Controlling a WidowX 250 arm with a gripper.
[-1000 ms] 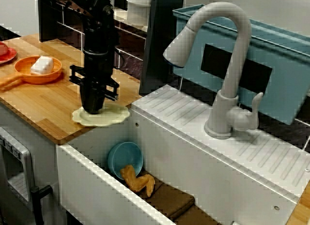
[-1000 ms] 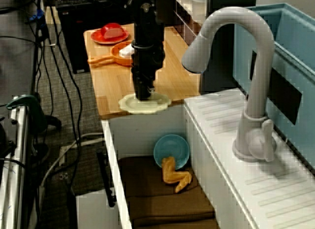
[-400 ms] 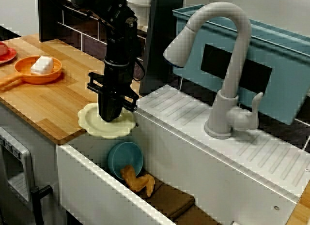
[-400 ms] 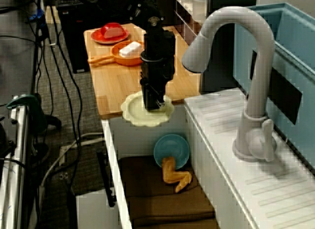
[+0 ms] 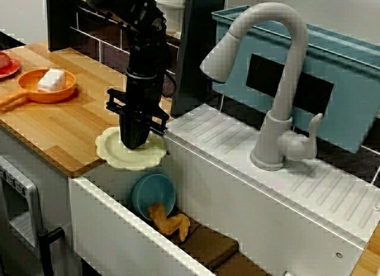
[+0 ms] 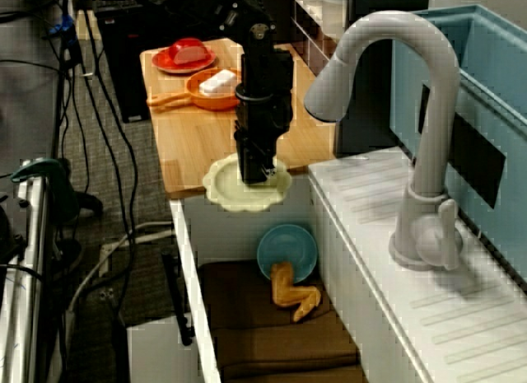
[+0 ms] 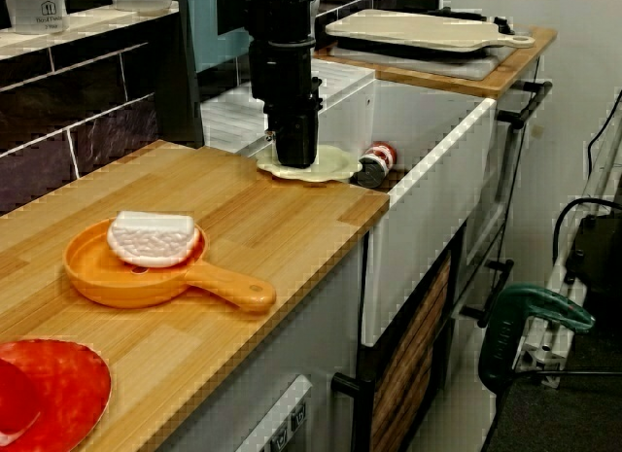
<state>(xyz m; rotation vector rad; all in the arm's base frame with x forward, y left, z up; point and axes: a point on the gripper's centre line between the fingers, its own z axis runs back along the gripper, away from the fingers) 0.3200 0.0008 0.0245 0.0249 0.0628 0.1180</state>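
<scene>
Cream plate [image 5: 114, 154] under end effector [image 5: 134, 143], grip unclear; side view alone shows red-capped jar [image 7: 375, 162].

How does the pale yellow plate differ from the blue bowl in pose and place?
The pale yellow plate lies flat at the counter edge, jutting over the sink; the blue bowl leans on its side inside the sink. The plate has a wavy rim and the gripper is on it; the bowl has a smooth rim. Both are round.

plate [image 5: 133, 161]: pale yellow | pan [image 5: 34, 95]: orange | bowl [image 5: 152, 193]: blue | counter [image 5: 65, 127]: wood-grain
</scene>
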